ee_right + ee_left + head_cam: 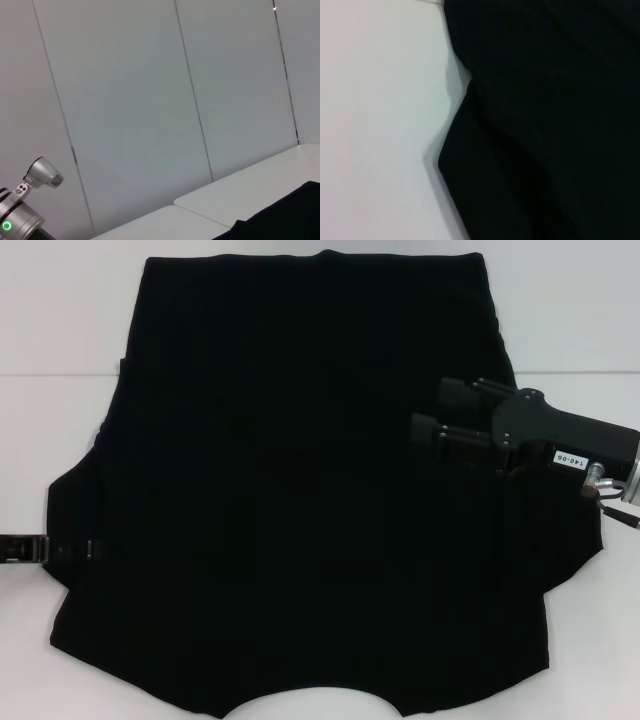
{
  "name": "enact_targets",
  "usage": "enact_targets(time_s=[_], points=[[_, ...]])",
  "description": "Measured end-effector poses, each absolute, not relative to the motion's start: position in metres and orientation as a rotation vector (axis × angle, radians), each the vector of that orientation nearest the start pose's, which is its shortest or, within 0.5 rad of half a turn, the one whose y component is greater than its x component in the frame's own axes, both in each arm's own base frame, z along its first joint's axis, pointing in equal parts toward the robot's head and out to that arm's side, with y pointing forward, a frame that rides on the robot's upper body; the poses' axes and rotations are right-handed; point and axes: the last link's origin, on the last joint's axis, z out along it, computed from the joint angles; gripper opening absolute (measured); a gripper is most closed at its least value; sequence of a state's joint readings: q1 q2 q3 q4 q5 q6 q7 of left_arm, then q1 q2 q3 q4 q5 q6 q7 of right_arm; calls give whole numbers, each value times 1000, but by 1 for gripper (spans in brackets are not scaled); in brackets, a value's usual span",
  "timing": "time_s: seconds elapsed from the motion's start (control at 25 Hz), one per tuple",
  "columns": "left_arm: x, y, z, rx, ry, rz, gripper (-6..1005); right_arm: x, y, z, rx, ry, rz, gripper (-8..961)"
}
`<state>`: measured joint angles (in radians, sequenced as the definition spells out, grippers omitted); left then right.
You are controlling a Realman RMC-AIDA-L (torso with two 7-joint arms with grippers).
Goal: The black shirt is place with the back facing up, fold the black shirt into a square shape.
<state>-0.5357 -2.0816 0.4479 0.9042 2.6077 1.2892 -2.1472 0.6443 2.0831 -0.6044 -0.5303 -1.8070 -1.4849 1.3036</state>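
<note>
Plain black shirt (300, 490) on a white table (60, 320).

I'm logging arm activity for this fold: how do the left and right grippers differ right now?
The right gripper hangs in full view above the black shirt; the left gripper lies low at the shirt's left sleeve edge, mostly hidden. The right gripper's fingers are parted and empty; the left's cannot be read. Both point inward over the shirt.
</note>
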Motion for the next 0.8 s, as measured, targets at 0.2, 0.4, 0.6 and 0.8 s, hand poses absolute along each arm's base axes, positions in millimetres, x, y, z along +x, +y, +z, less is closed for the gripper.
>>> enact_targets(time_s=[0.2,0.4,0.6,0.8], points=[[-352,346,64,-2057,-1471,-131,858,222,370,4,-2529,552,992,833],[-352,346,64,-2058,-1470,-131,857,222,370,4,-2527,552,994,832],[-350,347,63,-2071,-1467,-123,806,222,370,4,-2526,553,994,834],[-351,348,64,-2061,-1465,-115,657,222,370,5,-2524,551,997,833]])
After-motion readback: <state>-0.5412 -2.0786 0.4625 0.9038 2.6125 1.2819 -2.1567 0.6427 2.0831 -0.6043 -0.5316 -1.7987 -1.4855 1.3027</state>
